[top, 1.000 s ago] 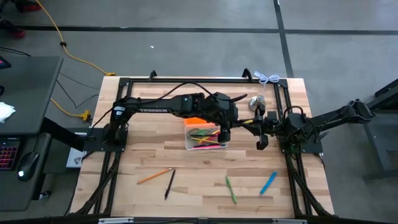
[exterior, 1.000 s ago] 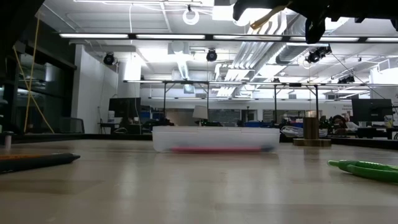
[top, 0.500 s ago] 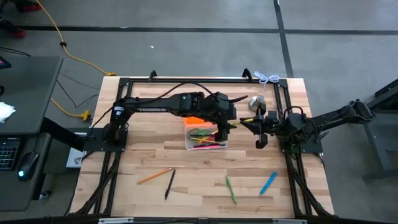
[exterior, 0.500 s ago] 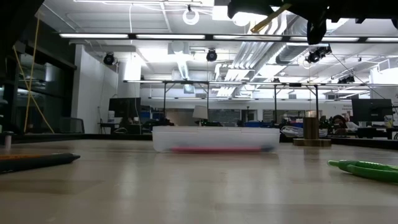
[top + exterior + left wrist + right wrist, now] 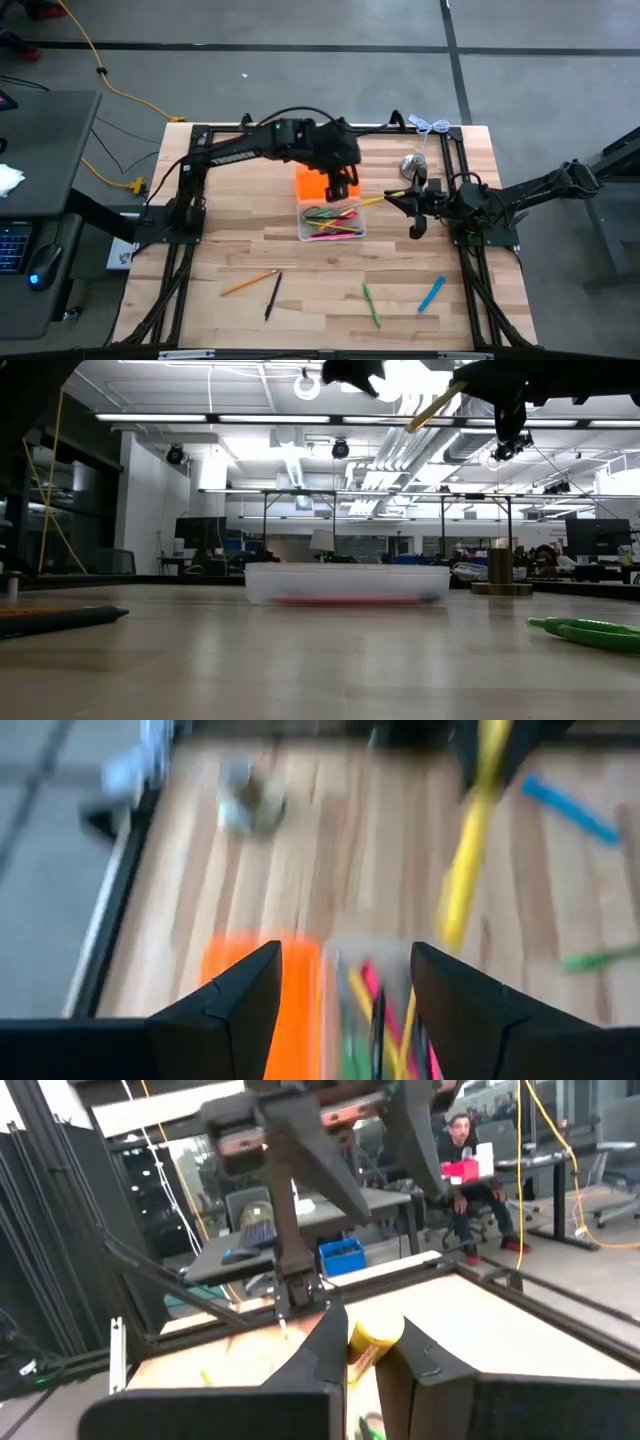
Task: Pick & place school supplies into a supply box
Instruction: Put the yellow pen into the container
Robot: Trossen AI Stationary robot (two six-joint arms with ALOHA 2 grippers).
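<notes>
The supply box (image 5: 332,221), clear with its orange lid (image 5: 312,184) folded open, sits mid-table with several pens inside. My right gripper (image 5: 408,197) is shut on a yellow marker (image 5: 380,199), which reaches toward the box's right end. My left gripper (image 5: 340,188) hovers open above the lid and the box's far side, with nothing between its fingers (image 5: 232,1005). An orange pencil (image 5: 250,283), a black pen (image 5: 272,296), green supplies (image 5: 371,303) and a blue marker (image 5: 431,294) lie near the front edge. My right gripper pinches the yellow marker by its right end (image 5: 372,1342) between its two fingers. The fingers come roughly level from the table's right side and lie along the marker. The marker is lifted clear, and its free end (image 5: 412,424) slants down toward the box.
A silver bell (image 5: 413,165) stands on the table behind the right gripper. Black frame rails (image 5: 300,128) run along the table's far and side edges. The loose supplies lie spread across the near half of the wooden top.
My left gripper has come off the yellow marker's left end and drawn back up toward the table's far left, over the orange lid. The marker stays in my right gripper, which has kept still.
</notes>
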